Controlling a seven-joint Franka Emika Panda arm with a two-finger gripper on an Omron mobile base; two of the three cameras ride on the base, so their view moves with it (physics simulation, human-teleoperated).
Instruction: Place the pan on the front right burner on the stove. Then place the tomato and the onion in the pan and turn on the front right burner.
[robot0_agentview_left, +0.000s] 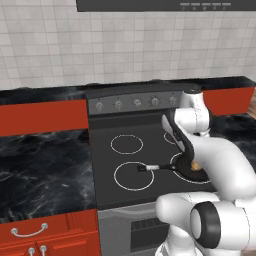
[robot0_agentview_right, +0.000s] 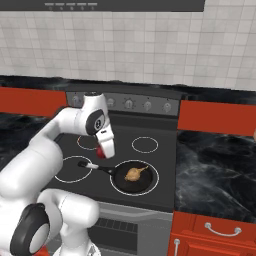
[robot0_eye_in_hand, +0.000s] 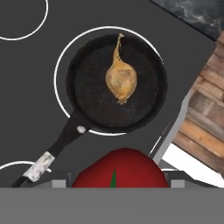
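Hand view looks down at the pan (robot0_eye_in_hand: 116, 85), which sits on the front right burner (robot0_eye_in_hand: 59, 65) of the stove (robot0_eye_in_hand: 30, 78), so that job looks done. The onion (robot0_eye_in_hand: 120, 78) lies inside the pan, near the middle, so that one is done too. The tomato (robot0_eye_in_hand: 120, 168) is not in the pan yet. It sits right at the bottom of this view, between the two finger tips, so the gripper (robot0_eye_in_hand: 118, 183) is grasping the tomato and carrying it. In the right base view the gripper (robot0_agentview_right: 104, 150) hangs in the air above the stove (robot0_agentview_right: 165, 165), near the handle side of the pan (robot0_agentview_right: 131, 179), with a bit of red tomato (robot0_agentview_right: 100, 151) peeking out. The onion (robot0_agentview_right: 134, 173) is easy to see there. What is left, I think: move the tomato over the pan, let it go, then turn the knob for this burner. I cannot tell which knob that is.
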